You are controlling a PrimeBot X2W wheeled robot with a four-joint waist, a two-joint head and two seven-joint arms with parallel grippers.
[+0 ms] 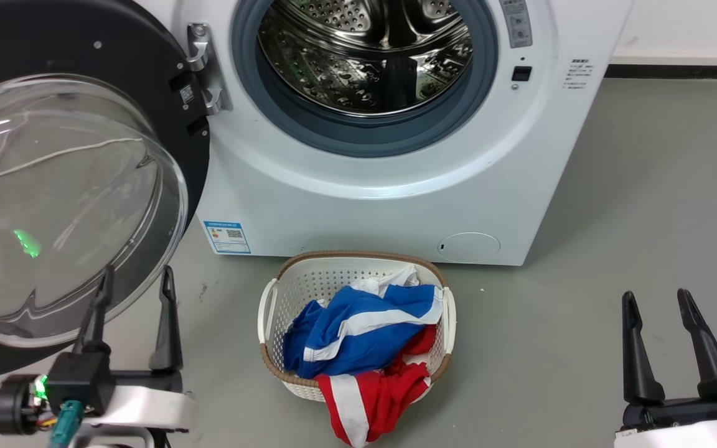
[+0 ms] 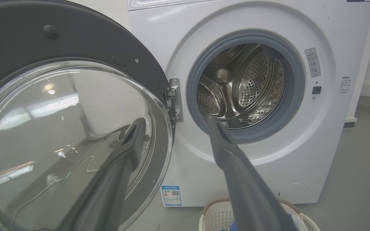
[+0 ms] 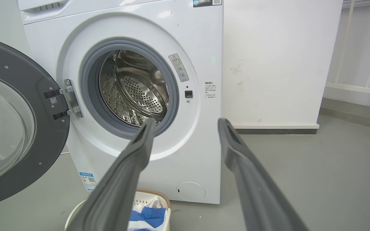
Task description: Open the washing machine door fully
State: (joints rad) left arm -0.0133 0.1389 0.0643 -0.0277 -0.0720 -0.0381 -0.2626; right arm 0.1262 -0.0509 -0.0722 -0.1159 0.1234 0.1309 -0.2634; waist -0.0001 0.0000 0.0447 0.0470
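The washing machine door [image 1: 66,186] stands swung out, left of the washing machine [image 1: 396,205]. It seems heavy and stiff with slippery glass, so push the black rim [image 1: 147,56]. The left gripper [image 1: 136,277] and the right gripper [image 1: 655,295] are both spread apart and empty.

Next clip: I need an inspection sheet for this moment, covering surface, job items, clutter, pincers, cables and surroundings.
Surface: grey floor, small dark scuffs near the machine.
Job's things: washing machine upright, no laundry seen in its drum; washing machine door stands wide open on its hinge.
Clutter: laundry basket in front of the machine, holding blue and red clothes, with red cloth hanging over the near rim.
Pincers: left pincer open at the door's lower edge, contact unclear; right pincer open, holding nothing, away from the machine.
Cables: white cord seen through the door glass; teal plug at the left wrist.
Surroundings: white wall, dark skirting.
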